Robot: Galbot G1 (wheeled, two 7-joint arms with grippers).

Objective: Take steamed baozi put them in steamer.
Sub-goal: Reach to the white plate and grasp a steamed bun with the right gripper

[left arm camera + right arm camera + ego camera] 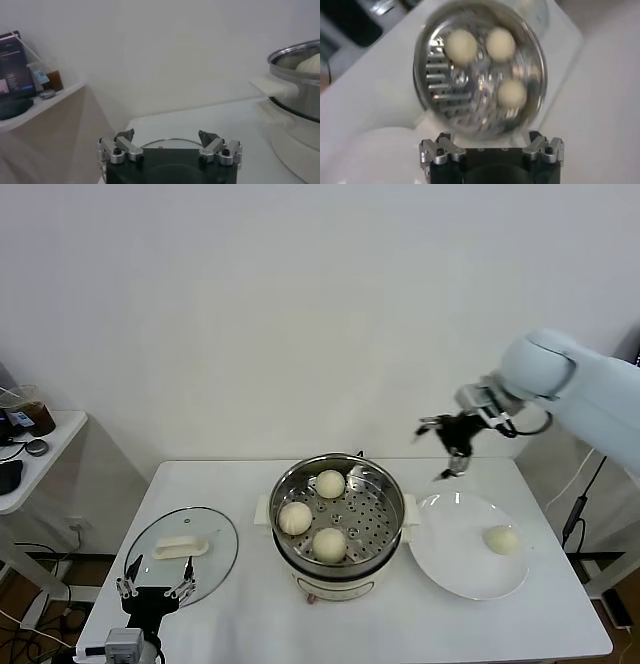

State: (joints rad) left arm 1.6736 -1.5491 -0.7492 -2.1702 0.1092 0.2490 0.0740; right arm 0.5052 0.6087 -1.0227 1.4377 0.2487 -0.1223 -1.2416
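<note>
- Steamer (338, 524) mid-surface (250, 624) holds three steamed baozi (330, 483) on its perforated tray; a fourth bun (501, 539) lies on the white plate (450, 564) just beside it, on the right.
- Right tool (447, 446) hangs in the air above the plate's far edge, fingers spread wide, holding nothing.
- Left tool (155, 589) hangs well above the glass lid (205, 539), fingers wide, holding nothing.

On the table (560, 624), the steamer (338, 529) stands in the middle with three buns (329, 543) inside, a lid (182, 551) to its left and a plate (455, 569) holding one bun (501, 539) to its right.
</note>
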